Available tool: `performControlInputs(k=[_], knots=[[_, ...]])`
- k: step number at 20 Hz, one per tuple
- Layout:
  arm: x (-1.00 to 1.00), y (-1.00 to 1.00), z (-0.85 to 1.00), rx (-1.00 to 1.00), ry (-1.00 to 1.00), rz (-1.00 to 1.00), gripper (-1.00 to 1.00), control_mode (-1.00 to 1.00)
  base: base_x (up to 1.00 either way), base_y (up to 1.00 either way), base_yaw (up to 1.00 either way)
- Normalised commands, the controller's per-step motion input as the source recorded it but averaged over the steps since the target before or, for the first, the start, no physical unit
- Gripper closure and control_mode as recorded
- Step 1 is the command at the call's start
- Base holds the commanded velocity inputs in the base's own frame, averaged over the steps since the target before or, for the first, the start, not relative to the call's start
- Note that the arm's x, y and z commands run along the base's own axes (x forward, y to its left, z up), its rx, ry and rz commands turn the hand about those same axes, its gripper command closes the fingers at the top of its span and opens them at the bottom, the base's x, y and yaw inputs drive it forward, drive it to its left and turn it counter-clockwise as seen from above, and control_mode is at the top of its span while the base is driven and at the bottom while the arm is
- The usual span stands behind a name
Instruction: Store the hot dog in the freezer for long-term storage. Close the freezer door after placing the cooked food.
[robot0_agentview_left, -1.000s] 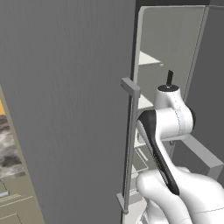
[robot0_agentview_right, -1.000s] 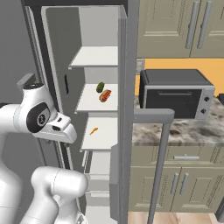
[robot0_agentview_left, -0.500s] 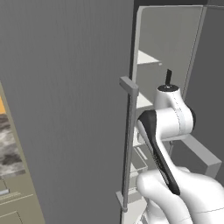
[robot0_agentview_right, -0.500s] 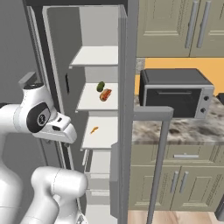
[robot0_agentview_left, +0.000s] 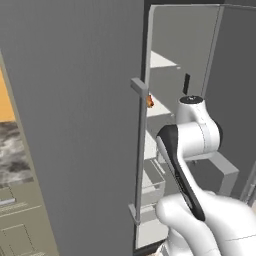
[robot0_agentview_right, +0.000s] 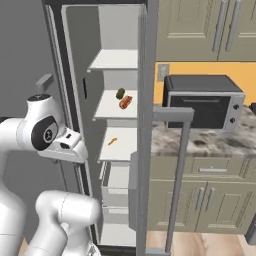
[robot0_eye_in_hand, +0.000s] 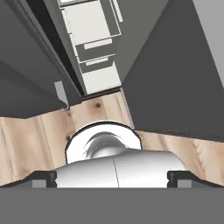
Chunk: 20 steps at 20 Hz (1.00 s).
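The hot dog (robot0_agentview_right: 125, 101) already lies on a freezer (robot0_agentview_right: 118, 59) shelf, at twelve o'clock from the arm; the fingers stand apart, empty. Next, swing behind the freezer door (robot0_agentview_left: 75, 125) and push it steadily shut, clear of the handle (robot0_agentview_left: 140, 155).

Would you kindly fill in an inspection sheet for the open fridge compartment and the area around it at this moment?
Surface: white shelves and bins inside the open freezer.
Job's things: hot dog lies on the second shelf; freezer door stands open.
Clutter: a dark green item beside the hot dog; a small orange item on the shelf below.
Grippers: gripper open, empty, aimed at the wooden floor.
Cables: nothing seen.
Surroundings: microwave on a stone counter; cabinets above.
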Motion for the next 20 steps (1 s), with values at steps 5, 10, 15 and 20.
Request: performControlInputs(k=[5,10,15,20], knots=[[0.0,0.0,0.0,0.0,0.0,0.0,-1.0,1.0,-0.53,0.25,0.0],[0.0,0.0,0.0,0.0,0.0,0.0,-1.0,1.0,-0.4,-0.02,0.1],[0.0,0.0,0.0,0.0,0.0,0.0,-1.0,1.0,-0.55,-0.18,0.17],[0.0,0.0,0.0,0.0,0.0,0.0,-1.0,1.0,-0.51,-0.22,0.16]])
